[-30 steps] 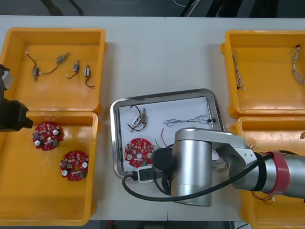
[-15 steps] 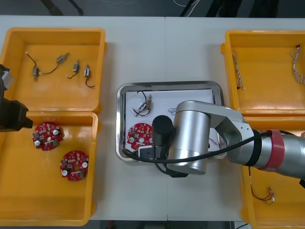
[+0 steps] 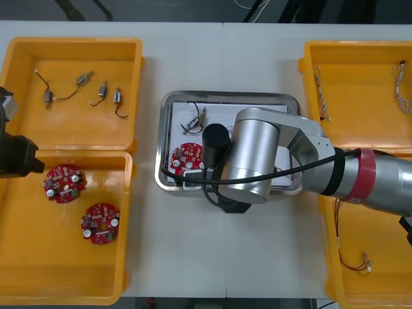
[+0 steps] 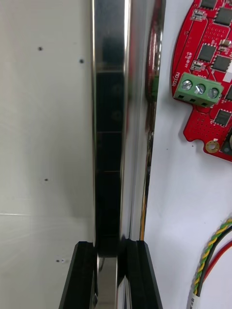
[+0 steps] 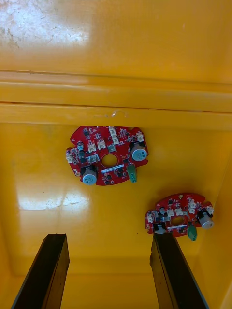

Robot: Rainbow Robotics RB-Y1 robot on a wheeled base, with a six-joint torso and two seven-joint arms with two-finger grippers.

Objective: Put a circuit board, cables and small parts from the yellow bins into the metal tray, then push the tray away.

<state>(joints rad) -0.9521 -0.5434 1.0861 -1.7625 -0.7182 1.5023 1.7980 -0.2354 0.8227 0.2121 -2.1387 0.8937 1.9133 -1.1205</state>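
The metal tray (image 3: 225, 95) sits between bins (image 3: 71, 125); circuit board (image 3: 185, 156) inside.

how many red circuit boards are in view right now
3 circuit boards: one and another lie in the near left yellow bin. The third is in the metal tray, partly under the right arm, which may hide more.

Rectangular yellow plastic bins (image 3: 77, 129): plain yellow. Shiny silver metal tray (image 3: 257, 96): mirror-bright rim, white inside. Round red circuit board (image 3: 183, 158) in tray: red, black chips, green terminal block. Twisted cable (image 4: 208, 251): yellow-green stripes. Thin red wire (image 4: 217, 261): plain. Right arm (image 3: 254, 154): silver, red band. Both arms' jaws black. Surface (image 3: 193, 58): pale, few dark specks.
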